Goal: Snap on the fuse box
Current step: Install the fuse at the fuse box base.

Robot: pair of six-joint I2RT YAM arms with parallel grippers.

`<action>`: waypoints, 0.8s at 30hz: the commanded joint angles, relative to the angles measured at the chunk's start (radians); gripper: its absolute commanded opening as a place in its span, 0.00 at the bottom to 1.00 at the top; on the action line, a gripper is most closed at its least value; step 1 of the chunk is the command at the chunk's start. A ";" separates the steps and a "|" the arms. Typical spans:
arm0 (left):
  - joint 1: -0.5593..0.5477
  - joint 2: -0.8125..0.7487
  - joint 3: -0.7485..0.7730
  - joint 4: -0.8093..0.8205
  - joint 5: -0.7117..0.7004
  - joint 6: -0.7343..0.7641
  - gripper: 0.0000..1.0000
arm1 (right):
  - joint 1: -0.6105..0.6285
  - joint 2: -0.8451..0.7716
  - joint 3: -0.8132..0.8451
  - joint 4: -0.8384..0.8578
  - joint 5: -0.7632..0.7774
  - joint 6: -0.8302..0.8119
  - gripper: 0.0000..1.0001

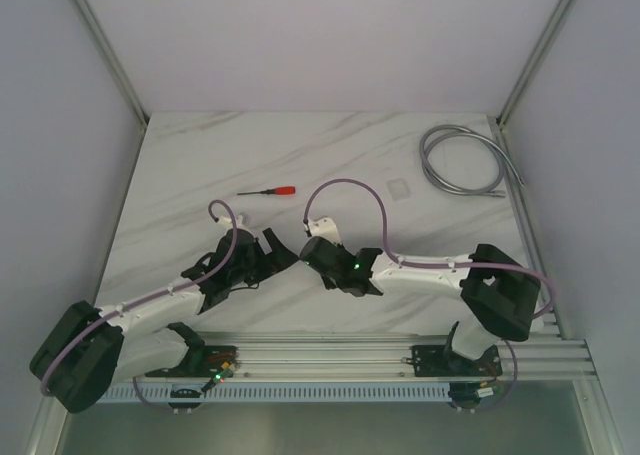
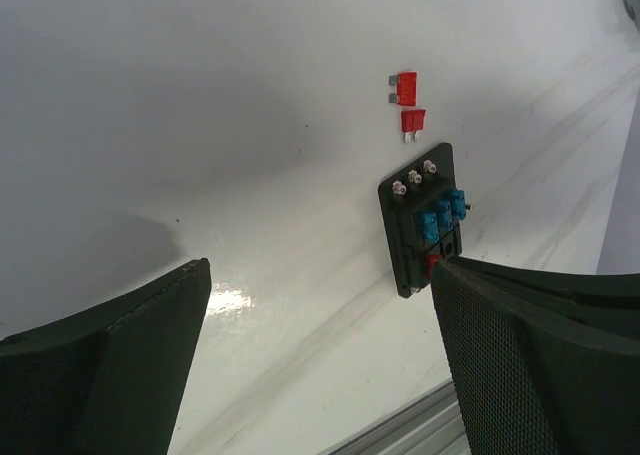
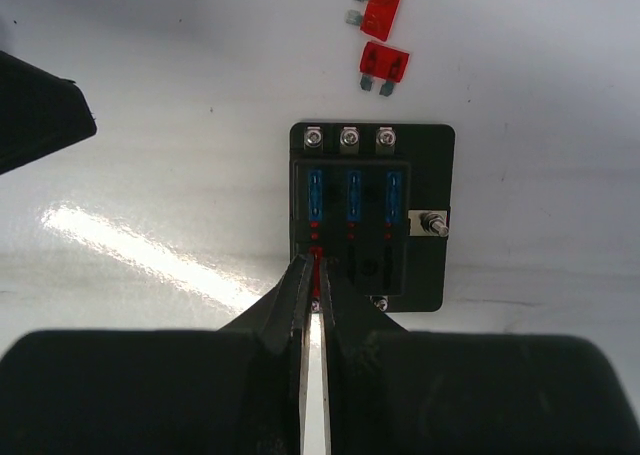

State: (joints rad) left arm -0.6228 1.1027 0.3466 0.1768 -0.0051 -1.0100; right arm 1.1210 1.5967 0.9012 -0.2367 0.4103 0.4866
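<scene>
The fuse box (image 3: 400,265), a flat black square, lies on the white table with three blue fuses in its upper row. My right gripper (image 3: 318,277) is shut on a small red fuse (image 3: 318,258) at the box's lower left slot. Two loose red fuses (image 3: 378,12) (image 3: 384,65) lie just beyond the box. In the left wrist view the fuse box (image 2: 425,220) sits ahead and to the right of my left gripper (image 2: 320,315), which is open and empty above the table. In the top view both grippers (image 1: 278,255) (image 1: 312,247) meet at mid-table and hide the box.
A small clear square lid (image 1: 399,188) lies at the back right of the table. A red-handled screwdriver (image 1: 268,191) lies behind the left arm. A coiled grey cable (image 1: 465,160) sits in the far right corner. An aluminium rail (image 1: 330,355) runs along the near edge.
</scene>
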 commanded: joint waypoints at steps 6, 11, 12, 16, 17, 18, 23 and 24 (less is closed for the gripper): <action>0.004 -0.018 -0.011 -0.013 -0.009 -0.011 1.00 | 0.008 0.100 -0.104 -0.218 -0.191 0.045 0.00; 0.004 -0.016 -0.011 -0.013 -0.009 -0.012 1.00 | 0.008 0.124 -0.091 -0.233 -0.224 0.033 0.00; 0.005 -0.018 -0.012 -0.013 -0.009 -0.012 1.00 | 0.008 0.140 -0.081 -0.245 -0.221 0.032 0.00; 0.004 -0.025 -0.019 -0.016 -0.013 -0.017 1.00 | 0.003 0.215 -0.039 -0.301 -0.195 0.041 0.00; 0.005 -0.026 -0.020 -0.016 -0.013 -0.020 1.00 | -0.002 0.229 -0.034 -0.310 -0.193 0.045 0.00; 0.005 -0.028 -0.021 -0.017 -0.014 -0.021 1.00 | -0.009 0.241 -0.032 -0.317 -0.192 0.050 0.00; 0.008 -0.035 -0.023 -0.022 -0.016 -0.020 1.00 | -0.031 0.261 -0.040 -0.335 -0.187 0.065 0.00; 0.007 -0.035 -0.023 -0.023 -0.016 -0.021 1.00 | -0.031 0.259 -0.035 -0.338 -0.187 0.060 0.00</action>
State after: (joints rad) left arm -0.6220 1.0836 0.3336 0.1696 -0.0059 -1.0241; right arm 1.1042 1.6672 0.9813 -0.3458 0.3790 0.5049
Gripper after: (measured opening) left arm 0.998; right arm 0.099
